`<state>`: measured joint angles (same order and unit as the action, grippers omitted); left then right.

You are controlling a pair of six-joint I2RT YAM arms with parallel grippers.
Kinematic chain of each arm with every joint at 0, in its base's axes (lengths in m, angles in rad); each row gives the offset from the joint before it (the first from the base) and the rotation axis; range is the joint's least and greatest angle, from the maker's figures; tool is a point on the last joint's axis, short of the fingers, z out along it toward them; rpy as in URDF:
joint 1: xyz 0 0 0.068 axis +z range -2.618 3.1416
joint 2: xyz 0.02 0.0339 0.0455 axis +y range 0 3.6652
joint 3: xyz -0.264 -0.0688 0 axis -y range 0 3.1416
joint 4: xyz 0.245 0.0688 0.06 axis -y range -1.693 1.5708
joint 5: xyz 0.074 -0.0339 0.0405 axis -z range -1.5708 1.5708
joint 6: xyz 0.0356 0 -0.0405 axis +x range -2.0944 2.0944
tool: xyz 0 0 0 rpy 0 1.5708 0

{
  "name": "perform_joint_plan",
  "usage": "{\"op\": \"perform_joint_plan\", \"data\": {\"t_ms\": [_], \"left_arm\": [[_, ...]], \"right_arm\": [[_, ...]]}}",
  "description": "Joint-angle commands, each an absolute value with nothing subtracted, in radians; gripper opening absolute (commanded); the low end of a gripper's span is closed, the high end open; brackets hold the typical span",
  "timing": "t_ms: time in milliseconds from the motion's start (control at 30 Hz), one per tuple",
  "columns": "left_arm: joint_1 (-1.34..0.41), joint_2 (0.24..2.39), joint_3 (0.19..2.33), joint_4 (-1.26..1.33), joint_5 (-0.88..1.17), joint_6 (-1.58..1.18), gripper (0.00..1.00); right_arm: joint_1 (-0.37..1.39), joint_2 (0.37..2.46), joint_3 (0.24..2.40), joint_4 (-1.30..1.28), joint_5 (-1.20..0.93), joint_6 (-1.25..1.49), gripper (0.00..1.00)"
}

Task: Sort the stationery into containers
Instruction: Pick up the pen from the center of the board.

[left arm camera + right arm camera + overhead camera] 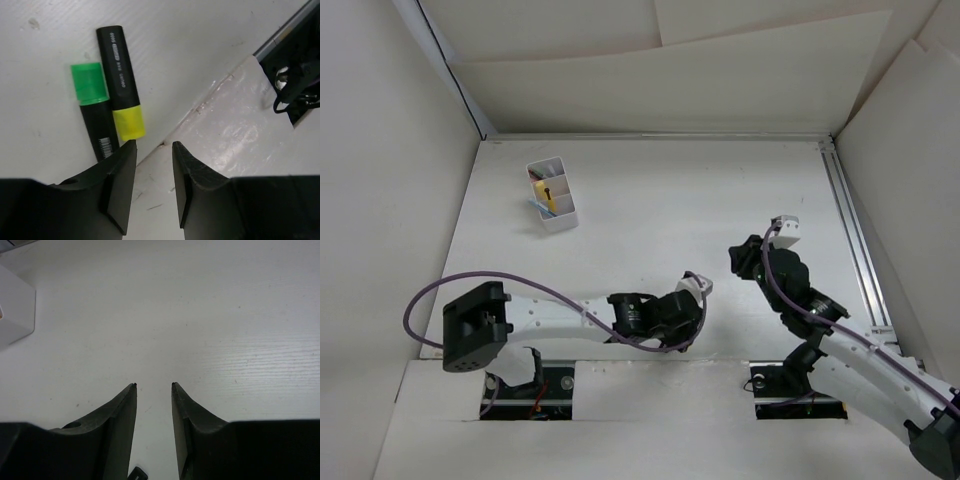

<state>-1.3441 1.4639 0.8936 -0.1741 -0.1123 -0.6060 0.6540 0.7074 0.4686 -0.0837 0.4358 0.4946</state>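
Observation:
Two highlighters lie side by side on the table in the left wrist view: a green-capped highlighter [95, 112] and a yellow-capped highlighter [120, 80] with a black body. My left gripper [153, 145] is open and empty, its left fingertip just short of the yellow cap; in the top view it [665, 325] is low by the near edge, and the arm hides the highlighters. The white three-compartment box [551, 195] stands at the far left with a yellow item and pens inside; its corner shows in the right wrist view [15, 305]. My right gripper [153, 385] is open and empty over bare table [745, 258].
The table's near edge meets a white board [235, 130] right by the highlighters, with a dark cable opening [295, 75] beyond it. A metal rail [850, 230] runs along the table's right side. White walls close in the left, back and right.

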Motion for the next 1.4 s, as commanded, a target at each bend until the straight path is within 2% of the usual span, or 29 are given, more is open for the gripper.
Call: {"op": "perform_joint_plan", "data": {"t_ms": [0, 167, 600, 1267, 1367], "left_arm": [[-1.377, 1.517, 0.946, -0.163, -0.110, -0.623, 0.31], [-1.411, 1.597, 1.023, -0.218, -0.193, -0.614, 0.31], [-1.411, 1.640, 1.000, -0.209, -0.261, -0.647, 0.45], [-1.411, 1.732, 1.028, -0.198, -0.304, -0.629, 0.45], [-1.411, 1.732, 1.028, -0.198, -0.314, -0.638, 0.42]], "right_arm": [[0.647, 0.671, 0.514, -0.058, 0.451, 0.495, 0.39], [0.647, 0.650, 0.503, -0.058, 0.451, 0.495, 0.39], [0.647, 0.660, 0.503, -0.058, 0.440, 0.495, 0.39], [0.647, 0.623, 0.503, -0.058, 0.431, 0.486, 0.39], [0.647, 0.612, 0.503, -0.058, 0.431, 0.486, 0.39]]}}
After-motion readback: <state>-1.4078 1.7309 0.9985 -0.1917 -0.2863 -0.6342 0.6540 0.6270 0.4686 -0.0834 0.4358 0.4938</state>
